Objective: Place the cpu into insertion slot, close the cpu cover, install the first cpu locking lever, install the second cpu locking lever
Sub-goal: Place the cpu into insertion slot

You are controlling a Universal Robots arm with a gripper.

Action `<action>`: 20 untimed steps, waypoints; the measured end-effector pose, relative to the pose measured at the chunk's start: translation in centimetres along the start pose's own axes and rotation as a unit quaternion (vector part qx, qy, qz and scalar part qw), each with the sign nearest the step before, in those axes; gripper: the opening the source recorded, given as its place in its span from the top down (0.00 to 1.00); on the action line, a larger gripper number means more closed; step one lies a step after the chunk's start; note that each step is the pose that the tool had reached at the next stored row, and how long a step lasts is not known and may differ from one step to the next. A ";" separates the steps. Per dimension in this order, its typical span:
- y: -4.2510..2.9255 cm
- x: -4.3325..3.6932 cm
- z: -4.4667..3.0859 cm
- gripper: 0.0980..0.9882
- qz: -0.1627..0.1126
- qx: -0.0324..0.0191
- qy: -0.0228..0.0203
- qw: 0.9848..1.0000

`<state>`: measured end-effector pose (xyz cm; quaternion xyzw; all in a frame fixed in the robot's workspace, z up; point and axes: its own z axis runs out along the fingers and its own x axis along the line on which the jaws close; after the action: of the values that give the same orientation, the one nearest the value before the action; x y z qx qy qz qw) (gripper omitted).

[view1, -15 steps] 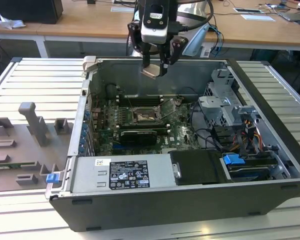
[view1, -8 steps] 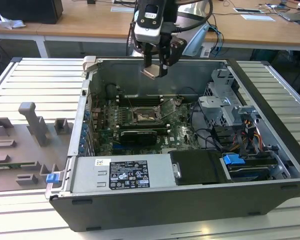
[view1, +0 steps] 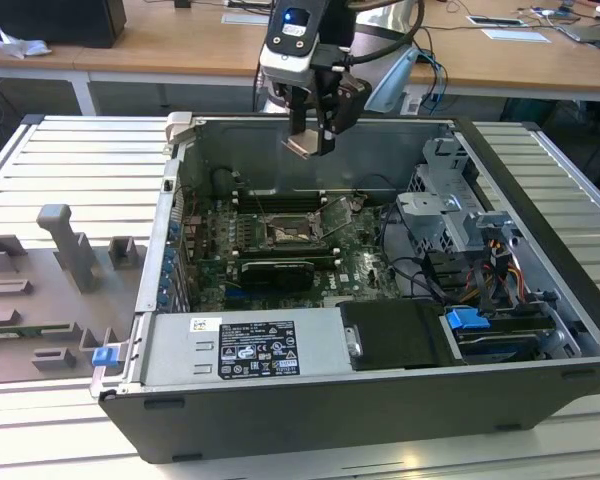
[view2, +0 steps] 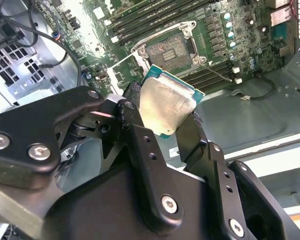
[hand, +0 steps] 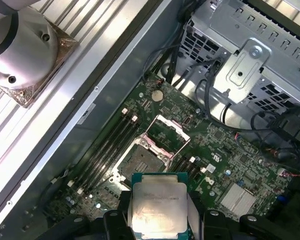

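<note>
An open computer case lies on its side on a slatted metal table, its green board facing up. A robot arm's gripper hangs over the far part of the case, pinching the cpu by two opposite edges, so the chip is in the air, tilted, and well clear of the board. In the second wrist view the black fingers press on either side of the cpu's pale silver top, whose green rim shows at the edges. Below it sits the insertion slot – a dark square with a silvery rim – with nothing in it, and in the first wrist view the cpu hangs just beside it rather than squarely over it. The cover, a thin metal frame, stands swung up from one edge of the insertion slot, leaving it open. Long black memory slots run along both sides of the insertion slot. A grey metal drive cage fills the case on the exterior view's right, and on the table on that view's left stands a grey plastic fixture.
</note>
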<state>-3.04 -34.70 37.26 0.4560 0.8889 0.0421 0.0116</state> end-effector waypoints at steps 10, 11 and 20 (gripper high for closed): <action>-0.04 -0.01 0.46 0.52 0.004 0.000 0.000 1.000; -0.04 -0.01 0.48 0.52 0.005 0.000 -0.001 1.000; -0.06 -0.01 0.64 0.52 0.027 0.000 -0.003 1.000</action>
<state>-3.05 -34.70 36.62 0.4800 0.8762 0.0409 0.0131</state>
